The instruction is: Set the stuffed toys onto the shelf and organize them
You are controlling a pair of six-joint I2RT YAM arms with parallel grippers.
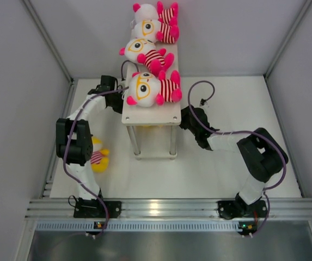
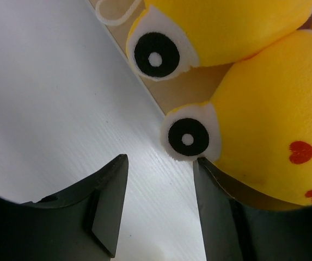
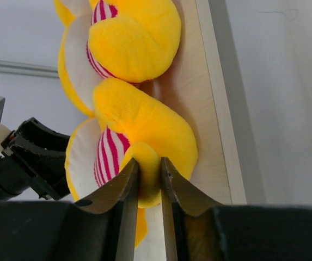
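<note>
Two pairs of jaws, in two different states. My right gripper [image 3: 149,176] is pressed onto a yellow limb [image 3: 148,163] of the nearer yellow plush doll [image 3: 145,122], the one in the pink-and-white striped shirt. The plush is squeezed thin between the pads. That doll lies on the lower board [image 3: 213,109] of the shelf, with another yellow doll [image 3: 134,38] touching it further along.

My left gripper [image 2: 160,160] is spread wide and holds nothing. Its right-hand finger [image 2: 215,206] sits against a yellow head [image 2: 264,141], just below the black-and-white eye. A second yellow head [image 2: 237,27] lies just behind that one. I cannot tell which head belongs to the doll my right jaws are pinching.

From above, the shelf [image 1: 136,115] stands mid-table with my arms reaching in from either side. Four white-headed dolls [image 1: 147,89] with pink limbs lie in a row along its top board. One loose yellow doll [image 1: 98,157] sits on the white table [image 1: 226,163], beside my left arm and off the shelf.

I judge the step in hand to be settling the yellow dolls on the lower tier, with the top row looking done. The next move, as I read it, is to part my right jaws cleanly and back out without dragging the limb off the board's edge. My free left gripper could then go for the loose doll.
</note>
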